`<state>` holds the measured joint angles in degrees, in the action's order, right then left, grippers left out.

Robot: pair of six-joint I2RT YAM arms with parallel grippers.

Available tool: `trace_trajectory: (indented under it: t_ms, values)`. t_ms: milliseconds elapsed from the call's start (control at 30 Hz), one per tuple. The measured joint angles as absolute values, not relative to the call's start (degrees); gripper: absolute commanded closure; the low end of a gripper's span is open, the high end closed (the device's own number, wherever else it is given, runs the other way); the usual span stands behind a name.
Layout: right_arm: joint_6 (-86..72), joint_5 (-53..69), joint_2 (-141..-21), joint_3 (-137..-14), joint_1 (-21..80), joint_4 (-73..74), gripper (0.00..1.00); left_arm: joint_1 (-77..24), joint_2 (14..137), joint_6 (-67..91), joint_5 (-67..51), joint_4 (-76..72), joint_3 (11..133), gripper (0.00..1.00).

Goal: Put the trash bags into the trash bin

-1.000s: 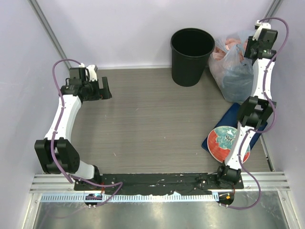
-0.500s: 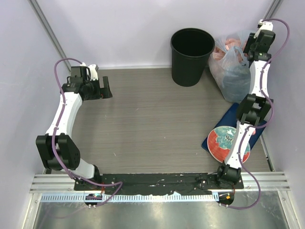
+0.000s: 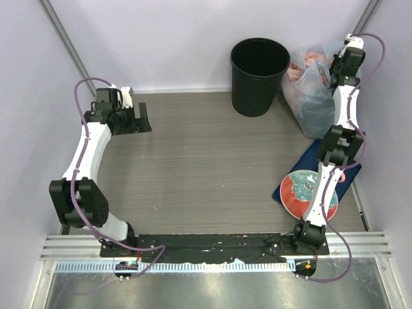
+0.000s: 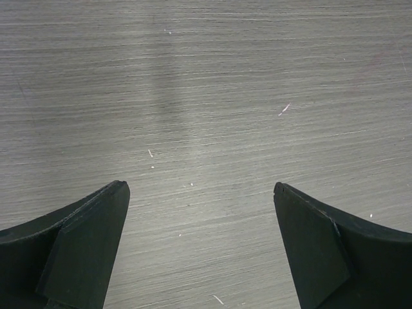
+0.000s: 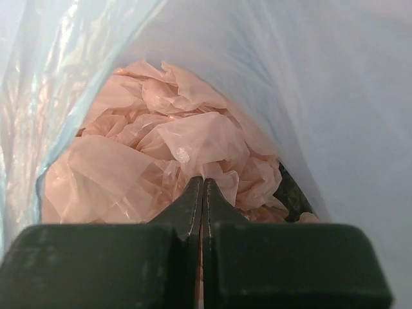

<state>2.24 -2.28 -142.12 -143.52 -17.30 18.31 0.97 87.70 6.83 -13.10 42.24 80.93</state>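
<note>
So — near edge: both arms are bolted side by side at the front of the table, a grey top with a wood grain.
Plate: a round red-and-teal plate lies close to the right arm's base. It rests on a dark blue mat, and the arm's lower link crosses above it.
Left gripper: the left gripper hangs over bare table on the left side, well apart from the bin. Its jaws stand wide apart, and only wood grain shows between the two black fingers.
Right arm: it is stretched out to the far right corner, with its wrist at the mouth of the clear bag.
Clear bag: a bulging clear-bluish bag sits at the far right, just beside the bin. Dark blue contents sit low in it, and pink shows higher up.
Right gripper: the right gripper is inside the clear bag with its two fingers pressed flat together. The tips touch crumpled pink plastic, but whether a fold is pinched between them cannot be told.
Trash bags: the trash bags are pale pink, crinkly and translucent. They are heaped inside the clear bag, right at the closed fingertips — outside the bin.
Trash bin: the trash bin is round and black. It stands upright at the table's far edge by the back wall, to the left of the clear bag, and its inside looks dark.
</note>
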Motion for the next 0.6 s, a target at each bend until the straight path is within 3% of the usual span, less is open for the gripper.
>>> trace_trajectory:
  t_ms: [233, 600]
  values:
    - [1.15, -1.61, -138.76, -141.14, -17.76, 17.67, 0.99, 0.97, 87.74, 6.9, -13.17, 42.33, 81.54, 0.0]
    - [-3.64, 2.02, -122.58, -139.79, -20.45, 15.2, 0.99, 0.95, 87.74, 6.98, -13.3, 42.33, 81.54, 0.0]
